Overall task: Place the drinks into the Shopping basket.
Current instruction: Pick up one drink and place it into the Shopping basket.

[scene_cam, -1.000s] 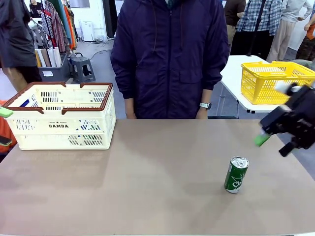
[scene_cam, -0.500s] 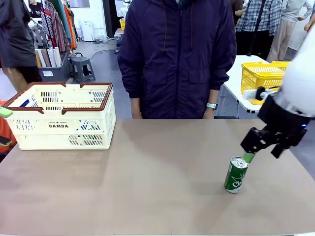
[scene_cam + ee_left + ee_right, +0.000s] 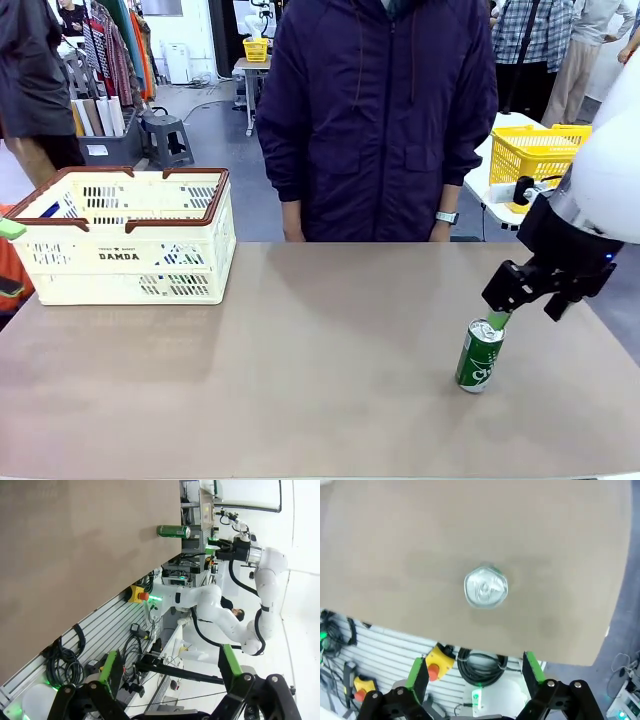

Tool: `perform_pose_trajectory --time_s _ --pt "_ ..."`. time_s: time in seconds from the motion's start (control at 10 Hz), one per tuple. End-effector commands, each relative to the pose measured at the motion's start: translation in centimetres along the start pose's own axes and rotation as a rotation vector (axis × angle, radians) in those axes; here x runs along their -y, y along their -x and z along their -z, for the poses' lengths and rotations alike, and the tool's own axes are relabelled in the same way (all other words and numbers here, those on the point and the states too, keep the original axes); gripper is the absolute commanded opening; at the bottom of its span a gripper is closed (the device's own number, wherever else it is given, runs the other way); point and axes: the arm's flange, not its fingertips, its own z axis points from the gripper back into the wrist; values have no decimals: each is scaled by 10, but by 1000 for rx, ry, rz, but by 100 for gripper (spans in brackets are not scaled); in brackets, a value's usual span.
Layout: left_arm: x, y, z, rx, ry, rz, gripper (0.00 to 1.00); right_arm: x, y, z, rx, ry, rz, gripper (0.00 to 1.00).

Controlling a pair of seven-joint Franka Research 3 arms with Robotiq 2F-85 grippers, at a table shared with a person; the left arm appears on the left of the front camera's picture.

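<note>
- Right gripper (image 3: 497,318) spread wide, empty, hovering just above the can (image 3: 480,355), one green pad (image 3: 497,320) near the silver top.
- Seen down the right wrist: can top (image 3: 485,587) ahead of the fingers (image 3: 418,672), not yet between them.
- Best lowered straight, centred over the can, pads either side below the rim, then pressed together; an off-centre descent would likely tip it.
- Left gripper (image 3: 165,667) also spread, empty, well apart from the can.
- Can upright, alone on the table (image 3: 300,350), right side.
- Basket (image 3: 125,235) at far left, well apart: long carry across after the lift.
- Person (image 3: 380,110) standing at the far edge, hands off the table.
</note>
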Motion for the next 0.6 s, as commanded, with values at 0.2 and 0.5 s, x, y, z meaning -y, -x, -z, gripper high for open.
perform_pose_trajectory --time_s 0.2,0.5 --pt "0 3 -2 -12 -1 -4 100 10 -54 64 15 87 133 100" --pt "0 3 -2 -12 -1 -4 100 24 -66 98 -11 111 178 100"
